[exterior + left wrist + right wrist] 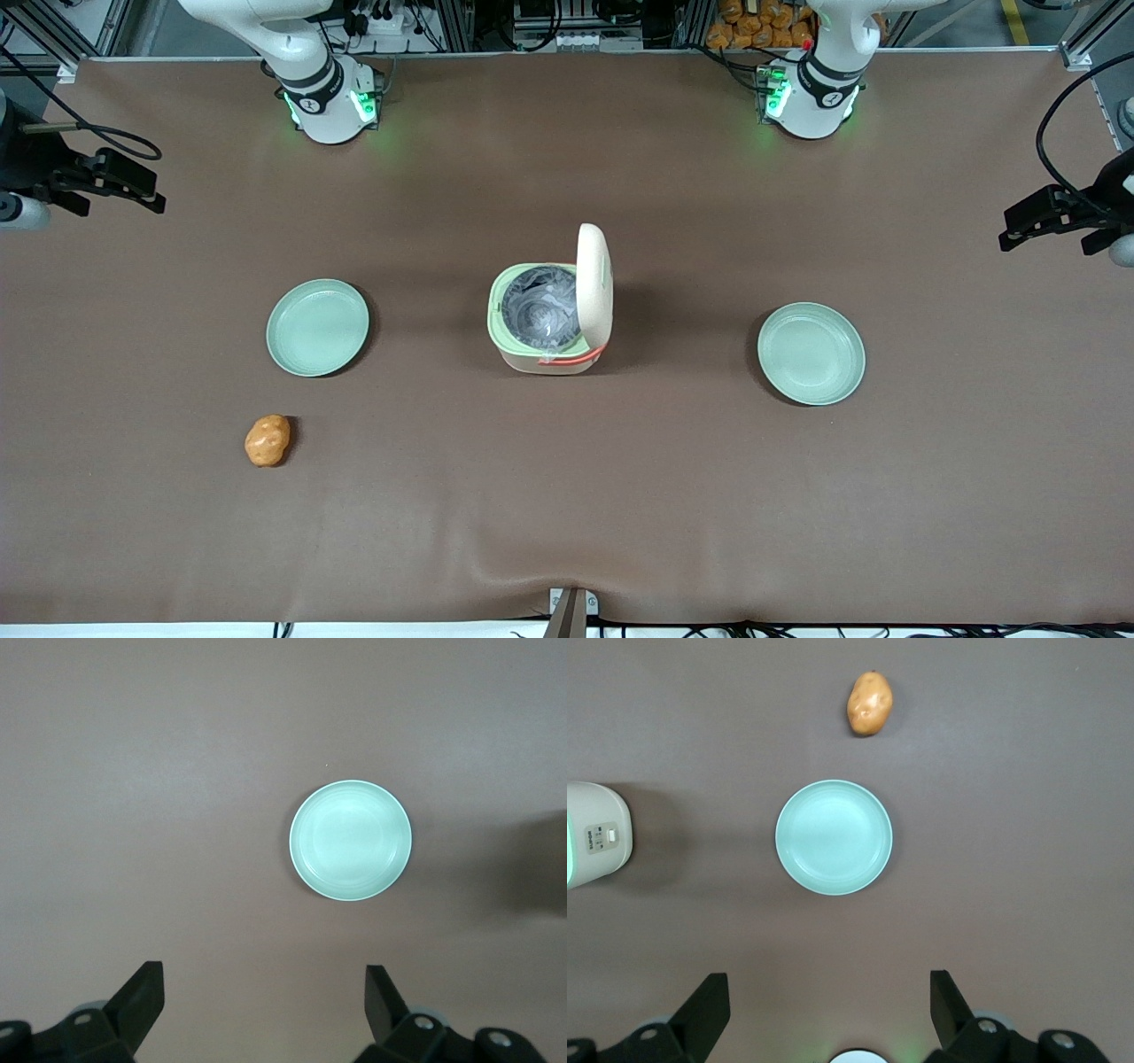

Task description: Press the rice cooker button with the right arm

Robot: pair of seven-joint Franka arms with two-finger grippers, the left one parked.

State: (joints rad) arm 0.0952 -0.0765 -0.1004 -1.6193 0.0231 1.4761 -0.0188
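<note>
Nearest the front camera, toward the working arm's end of the brown table point(567, 496), lies a potato point(267, 440). Farther in sits a pale green plate point(317, 327), and level with it, at the middle of the table, stands the rice cooker point(549, 315). Its lid point(594, 283) is raised upright on the edge that faces the parked arm's end, so the silvery pot point(540, 307) is open to view, and the orange handle point(576, 358) lies along the edge nearest the front camera. A second plate point(811, 353) rests toward the parked arm's end.

The gripper point(828, 1010) of the right arm point(292, 53) hangs high at the working arm's edge of the table, well apart from the cooker, its fingers point(709, 1005) spread wide with nothing between them. From the wrist camera, the first plate lies between the gripper and the potato; the cooker stands off to the side of it, and its small button panel point(602, 838) faces the working arm's end. I judge the press already done: the lid is open and the arm is back away from the table's middle, clear of that panel, which faces its own side.
</note>
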